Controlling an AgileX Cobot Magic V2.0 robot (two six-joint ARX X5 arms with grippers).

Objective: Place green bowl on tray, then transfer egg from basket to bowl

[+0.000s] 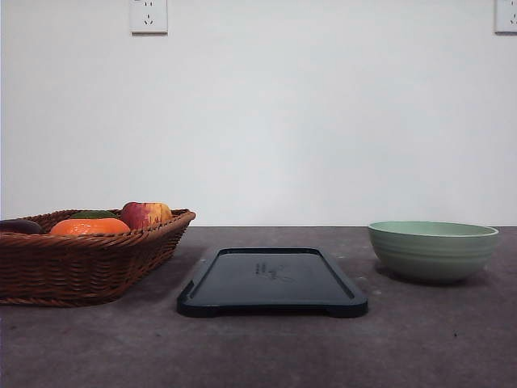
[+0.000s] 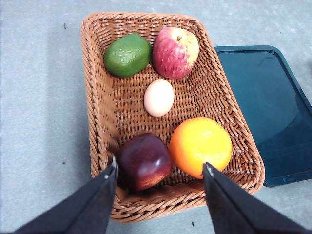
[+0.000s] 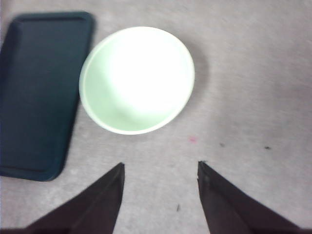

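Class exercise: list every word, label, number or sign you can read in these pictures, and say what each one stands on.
No text can be read.
Tray: a faint mark at its centre in the front view, too small and blurred to read.
Green bowl, basket, egg: no lettering visible.

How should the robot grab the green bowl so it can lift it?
Probably by the rim. The green bowl stands upright and empty on the table, beside the tray, and is far too wide to grip around. The open right gripper is not yet above it, so move over the rim first, then come straight down and pinch the near wall, one finger inside and one outside.
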